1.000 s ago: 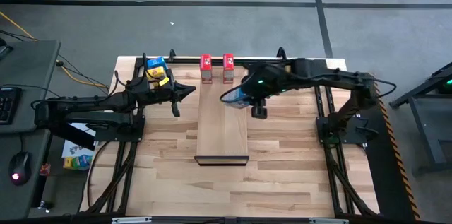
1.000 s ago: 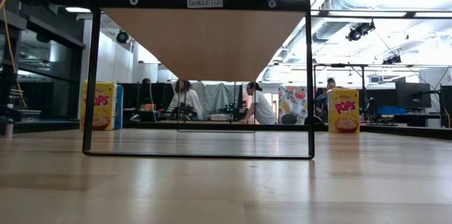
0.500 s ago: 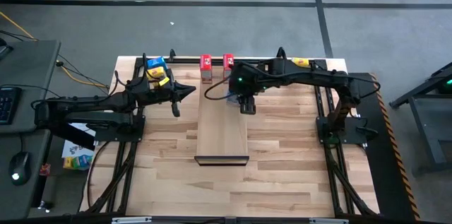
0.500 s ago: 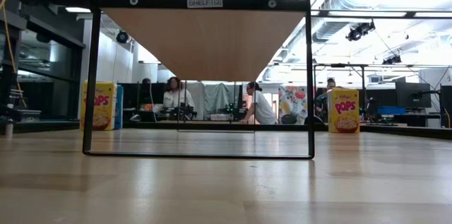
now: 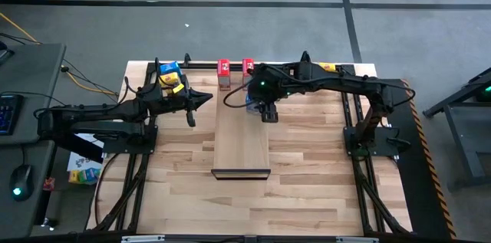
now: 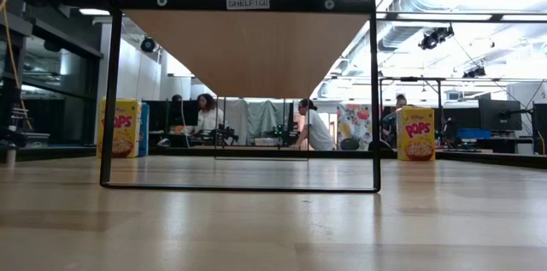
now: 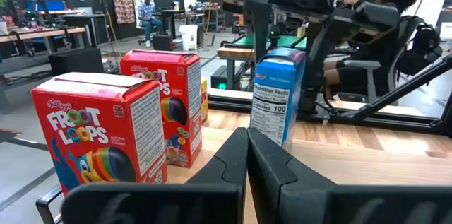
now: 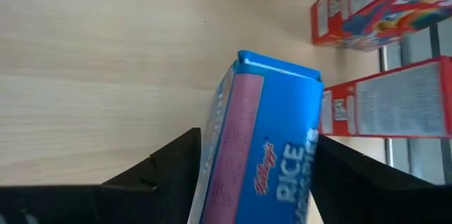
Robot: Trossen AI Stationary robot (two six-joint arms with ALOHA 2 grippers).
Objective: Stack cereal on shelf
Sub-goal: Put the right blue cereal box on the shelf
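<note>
Butcher-block desk (image 5: 307,182) in an open lab, right gripper (image 5: 258,103) opening around a blue cereal box (image 8: 265,146) on the shelf's (image 5: 241,139) far end beside two red boxes (image 5: 235,73), left gripper (image 5: 201,99) pressed together near the far-left corner.

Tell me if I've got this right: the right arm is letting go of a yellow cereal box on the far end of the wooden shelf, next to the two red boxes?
Nearly. The box in the right gripper is blue, not yellow: the right wrist view shows a blue Rice Krispies box between its opening fingers. The rest holds: it is on the far end of the shelf, beside the two red boxes.
</note>
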